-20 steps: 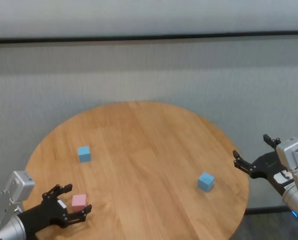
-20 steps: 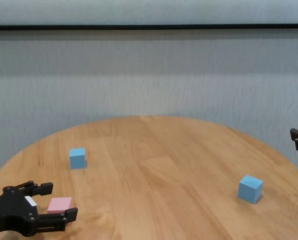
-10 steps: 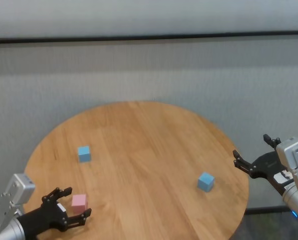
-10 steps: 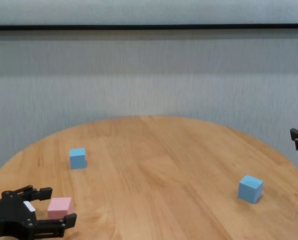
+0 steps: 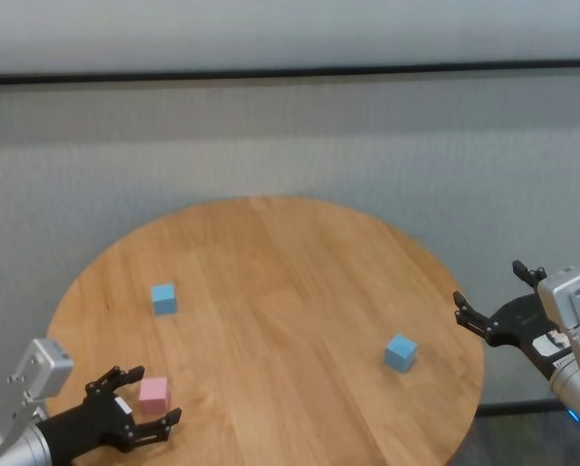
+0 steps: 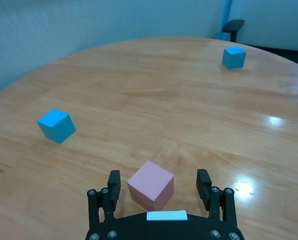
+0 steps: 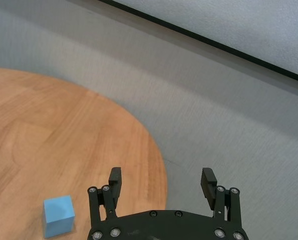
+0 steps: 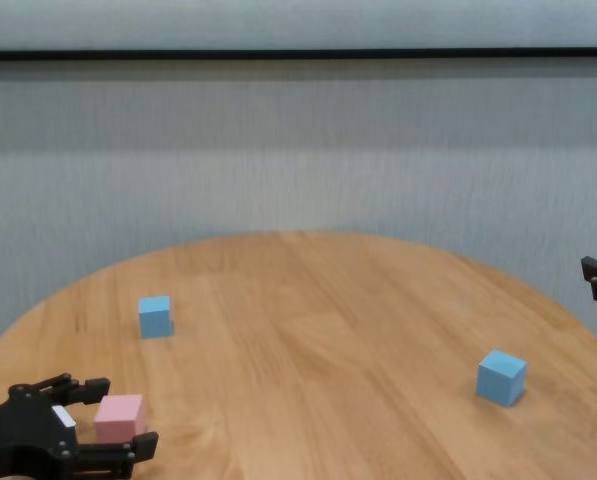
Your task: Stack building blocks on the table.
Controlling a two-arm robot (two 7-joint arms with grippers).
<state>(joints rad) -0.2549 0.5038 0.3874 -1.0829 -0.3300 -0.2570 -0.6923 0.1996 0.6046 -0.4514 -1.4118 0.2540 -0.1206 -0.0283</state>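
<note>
A pale pink block [image 5: 153,390] rests on the round wooden table [image 5: 290,282] near its front left edge. My left gripper [image 5: 156,392] is open and straddles this pink block [image 6: 150,184], one finger on each side with small gaps. In the chest view the left gripper [image 8: 128,412] sits low around the pink block [image 8: 118,416]. One light blue block [image 5: 163,298] lies farther back on the left, another light blue block [image 5: 400,351] lies at the right. My right gripper [image 5: 488,282] hangs open beyond the table's right edge, holding nothing.
A grey wall rises behind the table. In the right wrist view the right gripper [image 7: 161,175] hovers over the floor just past the table rim, with the right-hand blue block [image 7: 58,215] close by. A dark chair [image 6: 233,27] shows beyond the table in the left wrist view.
My left gripper has sunk lower and drawn slightly toward the near edge, still open around the pink block. The blocks and the right arm have not moved.
</note>
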